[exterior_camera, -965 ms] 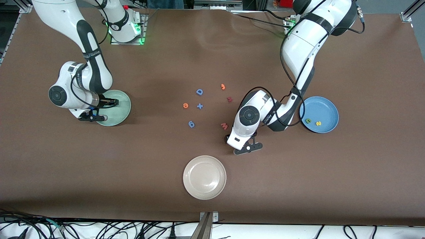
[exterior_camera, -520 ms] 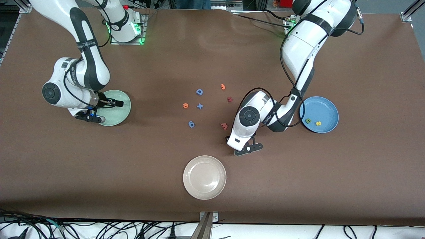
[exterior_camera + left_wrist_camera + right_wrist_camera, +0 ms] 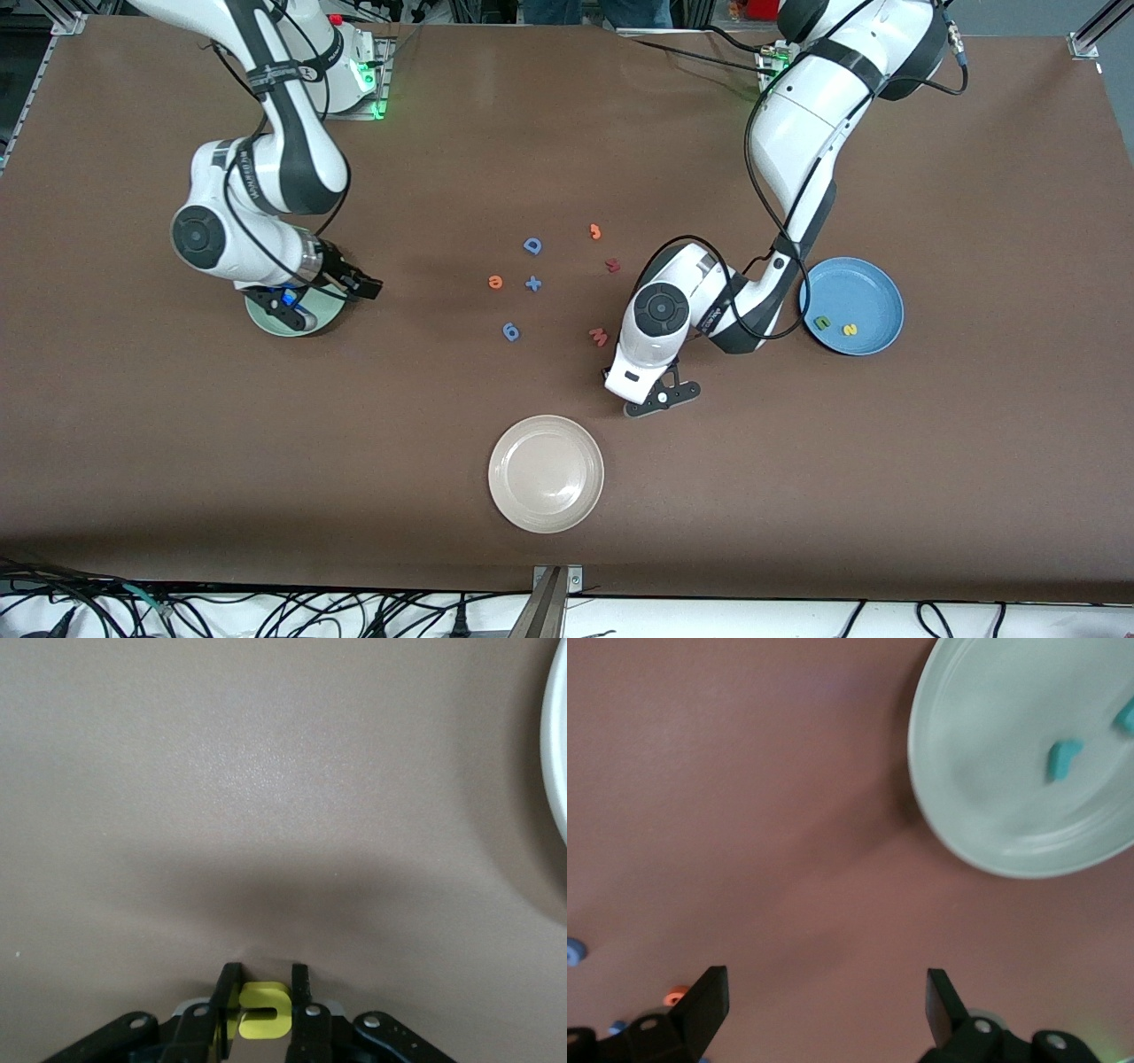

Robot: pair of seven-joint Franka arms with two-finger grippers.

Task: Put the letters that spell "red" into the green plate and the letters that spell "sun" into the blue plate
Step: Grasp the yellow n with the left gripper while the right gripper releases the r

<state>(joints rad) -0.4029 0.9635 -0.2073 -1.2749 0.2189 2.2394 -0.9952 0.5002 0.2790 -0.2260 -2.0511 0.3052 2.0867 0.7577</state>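
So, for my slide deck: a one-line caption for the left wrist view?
Left gripper shut on a yellow foam letter above the brown table.

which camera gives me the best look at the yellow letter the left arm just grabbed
The left wrist view: the yellow letter sits clamped in the left pincer. The front view hides it under that arm; the right wrist view misses it.

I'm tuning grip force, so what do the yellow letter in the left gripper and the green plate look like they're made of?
Yellow letter: probably soft foam, with matte, thick, flat-cut edges. Green plate: likely hard plastic or glazed ceramic, with a smooth surface and faint sheen; which one is unclear.
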